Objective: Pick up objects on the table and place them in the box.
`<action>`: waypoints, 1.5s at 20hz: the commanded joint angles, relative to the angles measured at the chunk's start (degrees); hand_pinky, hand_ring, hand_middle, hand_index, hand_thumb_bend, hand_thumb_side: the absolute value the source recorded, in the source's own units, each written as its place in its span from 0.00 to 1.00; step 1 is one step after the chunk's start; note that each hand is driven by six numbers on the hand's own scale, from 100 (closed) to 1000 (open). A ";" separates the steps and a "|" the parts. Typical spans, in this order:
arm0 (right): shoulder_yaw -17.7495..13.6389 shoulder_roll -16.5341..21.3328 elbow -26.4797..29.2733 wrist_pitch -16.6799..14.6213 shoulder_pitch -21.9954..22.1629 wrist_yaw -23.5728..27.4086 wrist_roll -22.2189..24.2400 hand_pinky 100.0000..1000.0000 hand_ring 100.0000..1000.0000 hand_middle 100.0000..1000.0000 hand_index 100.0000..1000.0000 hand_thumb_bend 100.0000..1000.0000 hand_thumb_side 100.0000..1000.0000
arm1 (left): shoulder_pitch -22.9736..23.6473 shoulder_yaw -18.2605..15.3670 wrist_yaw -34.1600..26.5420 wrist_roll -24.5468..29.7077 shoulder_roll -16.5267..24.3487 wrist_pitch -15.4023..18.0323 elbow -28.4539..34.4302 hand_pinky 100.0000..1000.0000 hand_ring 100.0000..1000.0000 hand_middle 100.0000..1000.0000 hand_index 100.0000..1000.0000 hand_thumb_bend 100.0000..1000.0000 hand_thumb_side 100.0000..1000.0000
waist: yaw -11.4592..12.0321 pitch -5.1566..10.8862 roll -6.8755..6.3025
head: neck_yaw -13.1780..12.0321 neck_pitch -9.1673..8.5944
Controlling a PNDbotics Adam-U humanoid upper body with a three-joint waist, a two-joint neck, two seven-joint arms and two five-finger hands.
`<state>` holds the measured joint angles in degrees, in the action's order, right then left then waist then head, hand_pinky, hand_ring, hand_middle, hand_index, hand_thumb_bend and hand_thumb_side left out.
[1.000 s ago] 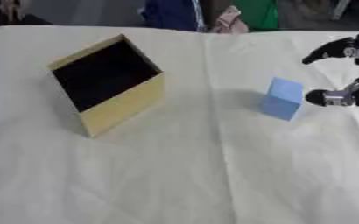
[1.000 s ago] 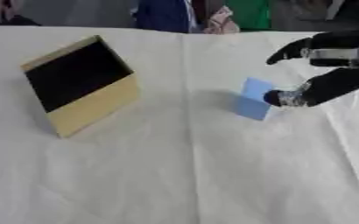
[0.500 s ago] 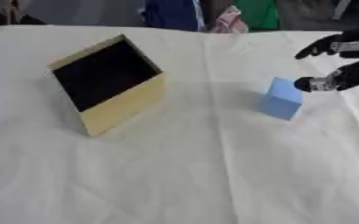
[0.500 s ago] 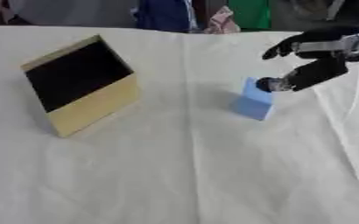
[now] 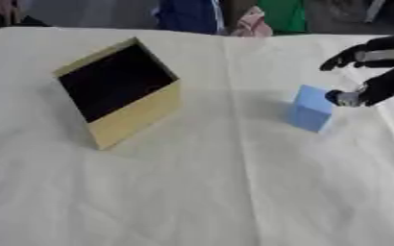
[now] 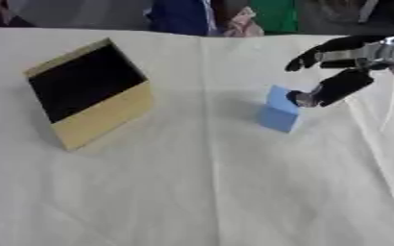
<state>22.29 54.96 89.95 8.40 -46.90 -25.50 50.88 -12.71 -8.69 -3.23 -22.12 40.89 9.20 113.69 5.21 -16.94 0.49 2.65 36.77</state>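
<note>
A light blue block (image 6: 277, 111) stands on the white tablecloth right of centre. My right hand (image 6: 345, 67) reaches in from the right edge, open, fingers spread above the block's far side and thumb tip above its right upper edge. The box (image 5: 120, 91), tan with a black inside, lies tilted on the left with its opening facing up and towards me. My left hand shows in no view.
A crease (image 5: 238, 144) runs down the middle of the white cloth. Seated people in blue and green clothes line the far edge (image 5: 226, 14), none touching anything on the table.
My right hand has moved left and slightly down, to above the block's top right edge. The block and box have not moved.
</note>
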 commanded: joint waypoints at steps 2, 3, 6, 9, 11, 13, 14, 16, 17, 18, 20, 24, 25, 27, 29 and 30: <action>-0.22 0.32 -1.03 -0.41 -1.60 -0.60 0.82 0.96 1.00 0.95 1.00 0.10 0.64 | -0.43 -0.39 -0.10 0.05 2.00 -0.01 0.90 0.63 0.60 0.61 0.87 0.00 0.93 | 0.15 1.06 -0.07 | 0.01 -0.12; -0.17 0.15 -1.35 -0.45 -1.70 -0.67 0.86 0.96 1.00 0.95 1.00 0.10 0.65 | -0.42 -0.41 -0.11 0.03 1.99 0.00 0.90 0.63 0.60 0.61 0.87 0.00 0.93 | 0.18 1.03 -0.08 | 0.01 -0.13; -0.15 -0.19 -2.17 -0.46 -1.79 -0.71 0.82 0.96 1.00 0.95 1.00 0.12 0.68 | -0.42 -0.43 -0.10 0.01 2.00 0.02 0.90 0.63 0.60 0.61 0.87 0.00 0.93 | 0.22 0.98 -0.09 | -0.01 -0.08; -0.05 -0.34 -2.80 -0.05 -1.66 -0.86 0.76 0.96 1.00 0.95 1.00 0.16 0.71 | -0.45 -0.45 -0.12 -0.04 2.02 0.02 0.90 0.63 0.60 0.61 0.87 0.00 0.93 | 0.21 0.97 -0.05 | -0.06 -0.04; 0.25 -0.54 -3.29 0.27 -1.64 -1.36 0.74 0.96 1.00 0.95 1.00 0.19 0.74 | -0.51 -0.39 -0.14 0.01 2.00 0.05 0.90 0.63 0.60 0.61 0.87 0.00 0.93 | 0.20 0.96 -0.02 | 0.00 -0.06; 0.61 -0.83 -3.92 0.35 -1.70 -2.19 0.72 0.96 1.00 0.96 1.00 0.20 0.74 | -0.53 -0.36 -0.14 0.08 1.94 0.06 0.90 0.63 0.60 0.61 0.87 0.00 0.93 | 0.21 0.95 -0.04 | 0.03 -0.08; 0.77 -0.96 -4.30 0.31 -1.68 -2.63 0.71 0.96 1.00 0.96 1.00 0.20 0.75 | -0.52 -0.36 -0.14 0.10 1.92 0.08 0.90 0.63 0.60 0.61 0.87 0.00 0.93 | 0.25 0.92 -0.07 | 0.07 -0.17; 1.01 -1.19 -5.10 0.12 -1.63 -3.34 0.68 0.96 1.00 0.96 1.00 0.21 0.76 | -0.46 -0.41 -0.13 0.07 1.89 0.10 0.90 0.63 0.60 0.61 0.87 0.00 0.93 | 0.33 0.87 -0.11 | 0.10 -0.22; 1.11 -1.30 -5.46 -0.01 -1.62 -3.59 0.67 0.96 1.00 0.96 1.00 0.21 0.76 | -0.44 -0.44 -0.14 0.04 1.88 0.11 0.90 0.63 0.60 0.61 0.87 0.00 0.93 | 0.35 0.86 -0.12 | 0.10 -0.22; 1.18 -1.40 -5.77 -0.16 -1.63 -3.77 0.67 0.96 1.00 0.96 1.00 0.21 0.77 | -0.42 -0.46 -0.14 0.02 1.88 0.12 0.90 0.63 0.60 0.61 0.87 0.00 0.93 | 0.35 0.85 -0.13 | 0.10 -0.22; 1.36 -1.72 -6.42 -0.37 -1.63 -4.02 0.71 0.96 1.00 0.96 1.00 0.23 0.79 | -0.46 -0.44 -0.15 0.03 1.86 0.15 0.90 0.63 0.60 0.61 0.87 0.00 0.93 | 0.34 0.83 -0.14 | 0.14 -0.27; 1.63 -2.38 -7.94 -1.24 -1.88 -4.49 0.78 0.96 1.00 0.96 1.00 0.23 0.78 | -0.41 -0.45 -0.13 0.07 1.78 0.15 0.90 0.63 0.60 0.61 0.87 0.00 0.93 | 0.34 0.79 -0.16 | 0.22 -0.33; 1.69 -2.56 -8.38 -1.50 -1.96 -4.65 0.79 0.96 1.00 0.96 1.00 0.23 0.78 | -0.40 -0.46 -0.12 0.08 1.77 0.14 0.90 0.63 0.60 0.61 0.87 0.00 0.93 | 0.36 0.77 -0.17 | 0.24 -0.33; 1.86 -2.93 -9.11 -2.00 -2.13 -4.97 0.80 0.96 1.00 0.96 1.00 0.23 0.78 | -0.41 -0.50 -0.11 0.04 1.75 0.15 0.90 0.63 0.59 0.61 0.87 0.00 0.94 | 0.36 0.75 -0.21 | 0.22 -0.37; 2.05 -3.34 -9.80 -2.37 -2.30 -5.34 0.83 0.96 1.00 0.96 1.00 0.23 0.79 | -0.42 -0.49 -0.11 0.04 1.74 0.16 0.90 0.63 0.59 0.61 0.87 0.00 0.94 | 0.40 0.73 -0.22 | 0.22 -0.41; 2.10 -3.48 -10.09 -2.53 -2.38 -5.48 0.82 0.96 1.00 0.96 1.00 0.23 0.79 | -0.41 -0.49 -0.11 0.05 1.73 0.16 0.90 0.63 0.59 0.61 0.87 0.00 0.94 | 0.41 0.73 -0.22 | 0.22 -0.42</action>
<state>24.76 50.56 80.12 6.22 -48.19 -30.47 51.70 -12.70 -8.69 -3.27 -22.05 40.89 9.26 113.69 5.54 -17.04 0.45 2.72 36.74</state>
